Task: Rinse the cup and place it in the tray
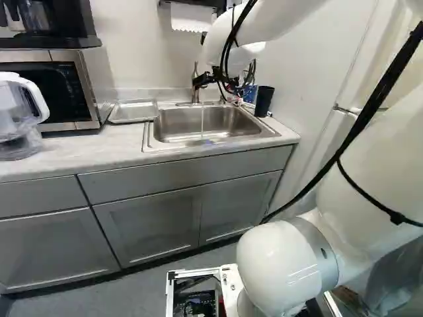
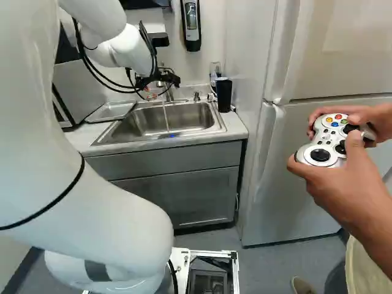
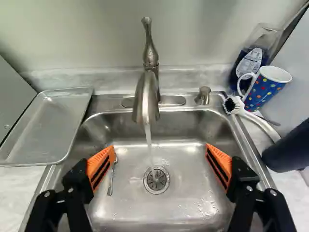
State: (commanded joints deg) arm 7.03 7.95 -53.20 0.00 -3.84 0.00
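My gripper (image 1: 223, 80) hangs above the sink (image 1: 205, 135). In the wrist view the gripper (image 3: 159, 157) is open, its orange-padded fingers far apart over the basin with nothing gripped. The blue cup with colourful dots and a white handle (image 3: 263, 91) is on the counter beyond the sink's corner, ahead of and outside the fingers, beside the faucet side that has the soap bottle. Water runs from the faucet (image 3: 146, 99) into the basin near the drain (image 3: 156, 180). An empty, shallow metal tray (image 3: 46, 126) lies on the counter on the sink's other side.
A dark tumbler (image 1: 264, 100), a white-handled brush (image 3: 258, 121) and a bottle of blue liquid (image 3: 248, 63) stand or lie near the cup. A spoon-like utensil (image 3: 112, 176) lies in the sink. The microwave (image 1: 56, 86) borders the tray; a person's hands hold a controller (image 2: 334, 139) before the fridge.
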